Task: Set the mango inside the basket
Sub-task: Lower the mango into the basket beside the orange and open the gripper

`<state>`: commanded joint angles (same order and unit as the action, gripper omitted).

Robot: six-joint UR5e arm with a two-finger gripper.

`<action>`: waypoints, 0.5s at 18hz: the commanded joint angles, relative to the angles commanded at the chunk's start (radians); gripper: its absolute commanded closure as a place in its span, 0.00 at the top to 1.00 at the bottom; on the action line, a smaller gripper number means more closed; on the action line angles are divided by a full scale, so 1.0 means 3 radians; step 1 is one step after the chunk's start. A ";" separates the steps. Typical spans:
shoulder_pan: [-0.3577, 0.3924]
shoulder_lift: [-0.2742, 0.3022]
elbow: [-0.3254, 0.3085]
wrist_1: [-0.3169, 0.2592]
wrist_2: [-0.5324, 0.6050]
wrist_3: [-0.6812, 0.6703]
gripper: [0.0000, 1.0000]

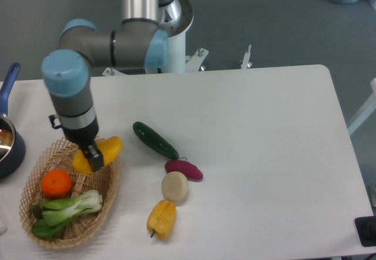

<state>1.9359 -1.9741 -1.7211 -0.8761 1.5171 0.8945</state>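
Gripper [89,154] pinching the mango [101,153], black fingers clamped across the middle of the fruit, yellow-orange ends sticking out on either side. Hanging straight down from the grey arm [73,104] with its pale blue joint caps. Mango held lengthwise, tilted, over the upper right rim of the basket [108,189]; whether touching the wicker or just above it, cannot tell.

Inside the basket: an orange [56,183] just below and left of the mango, and a bunch of bok choy [64,208] lying across the lower half.

Right of the basket, on the white table [264,142]: a dark green cucumber [155,140] lying diagonally, near the mango's right end but apart from it. Below that a purple sweet potato [184,169], touching a pale round onion [174,186]. Lowest, a yellow bell pepper [161,218], stem pointing down, just beneath the onion.

At the far left edge, a dark pot with a blue handle [9,83], partly cut off
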 joint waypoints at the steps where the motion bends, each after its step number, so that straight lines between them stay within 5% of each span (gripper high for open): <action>1: -0.0030 -0.0036 0.0000 0.0021 0.0005 -0.0031 0.65; 3: -0.0051 -0.0062 0.0000 0.0031 0.0005 -0.0031 0.72; 5: -0.0051 -0.0067 0.0041 0.0031 0.0005 -0.0026 0.98; 9: -0.0051 -0.0011 0.0015 0.0031 0.0005 -0.0057 1.00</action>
<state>1.9205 -1.9774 -1.7165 -0.8667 1.5186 0.8775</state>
